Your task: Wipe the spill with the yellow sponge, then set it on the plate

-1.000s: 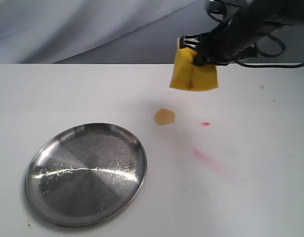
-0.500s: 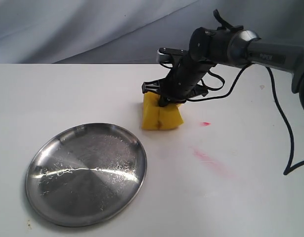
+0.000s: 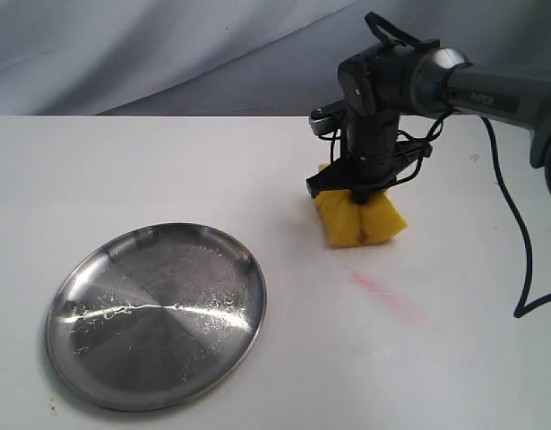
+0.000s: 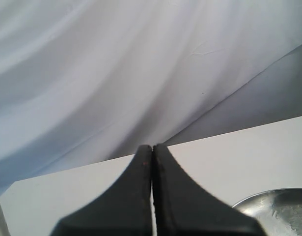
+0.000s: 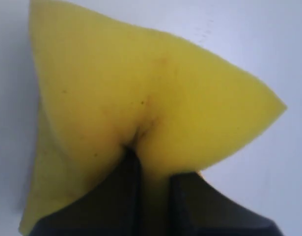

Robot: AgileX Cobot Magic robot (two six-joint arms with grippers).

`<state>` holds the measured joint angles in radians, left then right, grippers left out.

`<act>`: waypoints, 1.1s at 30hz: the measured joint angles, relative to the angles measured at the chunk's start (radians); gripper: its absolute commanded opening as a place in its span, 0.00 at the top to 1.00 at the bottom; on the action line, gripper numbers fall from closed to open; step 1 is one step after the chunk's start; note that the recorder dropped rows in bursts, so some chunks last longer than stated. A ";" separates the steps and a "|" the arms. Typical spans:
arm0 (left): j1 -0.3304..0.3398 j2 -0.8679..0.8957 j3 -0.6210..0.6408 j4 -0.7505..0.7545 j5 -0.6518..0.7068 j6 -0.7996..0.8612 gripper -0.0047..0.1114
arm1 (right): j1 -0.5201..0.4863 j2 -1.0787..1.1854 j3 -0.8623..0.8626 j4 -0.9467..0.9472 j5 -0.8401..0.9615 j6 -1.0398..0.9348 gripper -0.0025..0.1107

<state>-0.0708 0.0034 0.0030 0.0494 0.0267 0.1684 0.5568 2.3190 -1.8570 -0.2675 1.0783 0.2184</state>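
Bright even light; plate (image 3: 159,313) glares, wrist views blurred.

The left gripper (image 4: 152,162) hangs above the white tabletop (image 4: 229,157), its 2 dark jaws pressed flat together with nothing between them. A curved slice of the shiny plate (image 4: 276,209) shows nearby. Pale draped cloth (image 4: 116,73) fills the background.

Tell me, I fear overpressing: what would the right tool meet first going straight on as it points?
Pointing down, the right tool clamps the yellow sponge, seemingly pressed on the table; likely the table, through the sponge.
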 measured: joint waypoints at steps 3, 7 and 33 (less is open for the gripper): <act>0.000 0.000 0.000 0.000 0.000 0.000 0.96 | 0.000 0.000 0.000 -0.059 0.023 0.032 0.98; 0.000 0.000 0.000 0.000 0.000 0.000 0.96 | 0.000 0.000 0.000 -0.015 -0.003 0.041 0.98; 0.000 0.000 0.000 0.000 0.000 0.000 0.96 | -0.015 -0.004 0.000 0.153 -0.092 0.022 0.98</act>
<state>-0.0708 0.0034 0.0030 0.0494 0.0267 0.1684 0.5418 2.3152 -1.8571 -0.1141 0.9862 0.2408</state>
